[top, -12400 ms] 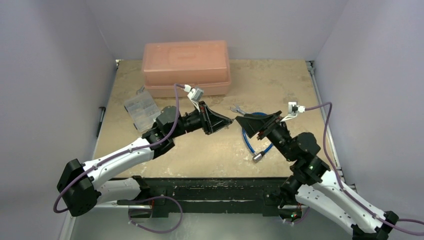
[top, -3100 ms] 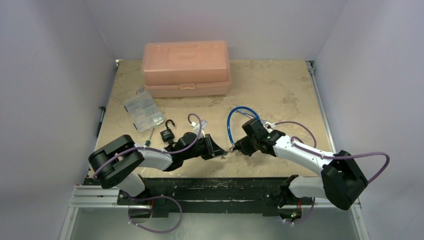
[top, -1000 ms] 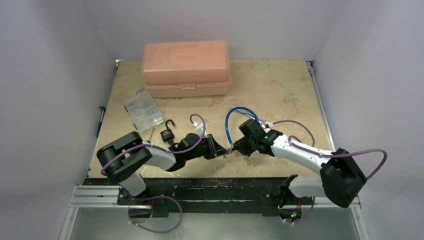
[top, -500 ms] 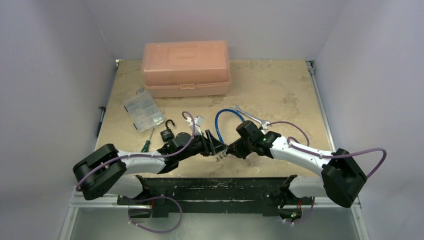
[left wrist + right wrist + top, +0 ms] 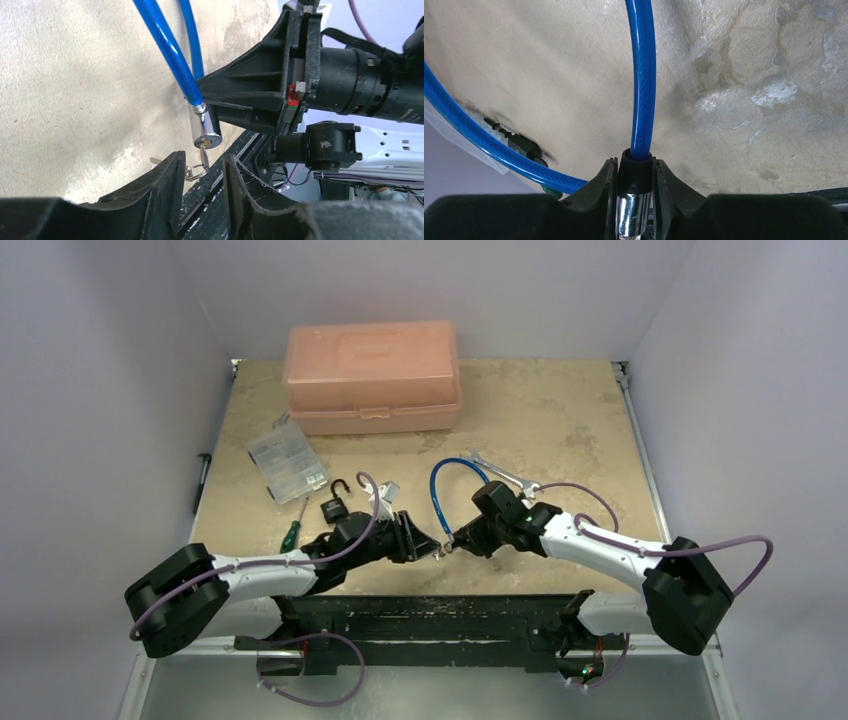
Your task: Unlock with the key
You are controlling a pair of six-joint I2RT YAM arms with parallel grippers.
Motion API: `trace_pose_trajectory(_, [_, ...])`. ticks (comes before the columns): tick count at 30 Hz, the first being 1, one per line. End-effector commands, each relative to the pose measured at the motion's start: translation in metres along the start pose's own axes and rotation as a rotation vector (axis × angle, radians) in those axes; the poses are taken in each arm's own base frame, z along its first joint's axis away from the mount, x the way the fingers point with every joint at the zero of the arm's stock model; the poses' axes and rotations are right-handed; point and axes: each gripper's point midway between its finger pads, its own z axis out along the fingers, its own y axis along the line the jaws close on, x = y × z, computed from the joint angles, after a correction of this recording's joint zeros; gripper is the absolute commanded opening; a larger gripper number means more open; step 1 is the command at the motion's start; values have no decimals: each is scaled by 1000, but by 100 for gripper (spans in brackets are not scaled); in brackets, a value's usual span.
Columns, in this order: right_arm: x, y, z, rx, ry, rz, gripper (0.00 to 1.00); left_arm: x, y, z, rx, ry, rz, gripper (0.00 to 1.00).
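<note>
My right gripper (image 5: 455, 538) (image 5: 634, 166) is shut on the black collar and chrome cylinder (image 5: 205, 130) (image 5: 631, 216) of a blue cable lock (image 5: 440, 480), held just above the table's front edge. A bare silver blade on a split ring (image 5: 198, 170) sticks in the cylinder's keyhole, facing my left gripper (image 5: 428, 545) (image 5: 203, 159). That gripper's jaws stand apart on either side of the ring, without gripping it. A black padlock (image 5: 334, 508) with its shackle swung open lies behind the left arm. The key is the silver blade in the keyhole.
A pink plastic box (image 5: 370, 375) stands at the back. A clear parts organiser (image 5: 285, 460) and a green-handled screwdriver (image 5: 292, 532) lie at the left. A silver wrench (image 5: 500, 472) lies behind the right arm. The table's front edge is close under both grippers.
My left gripper, shut a second ago, has opened off the silver ring and drawn back slightly left. My right gripper and the cable have shifted a little to the left.
</note>
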Motion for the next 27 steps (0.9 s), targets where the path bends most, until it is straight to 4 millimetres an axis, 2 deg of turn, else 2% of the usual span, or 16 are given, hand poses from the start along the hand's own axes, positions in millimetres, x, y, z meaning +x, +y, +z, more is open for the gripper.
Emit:
trace_pose_trajectory(1, [3,35,-13,-107,6,22,0,7,-2,2,33,24,18,35])
trace_pose_trajectory(5, [0,37,-13,-113,-12,22,0,10,-3,7,46,40,11,27])
trace_pose_trajectory(12, [0,37,-13,-118,-9,22,0,14,1,14,41,55,6,23])
trace_pose_trajectory(13, [0,37,-12,-118,-9,22,0,14,0,15,43,56,5,21])
trace_pose_trajectory(16, [1,37,-11,-117,-7,19,0,15,-1,20,49,66,5,3])
trace_pose_trajectory(17, [1,38,-11,-118,-5,19,0,16,-1,21,50,69,4,0])
trace_pose_trajectory(27, [6,37,-10,-122,20,4,0,11,-8,40,63,63,-11,0])
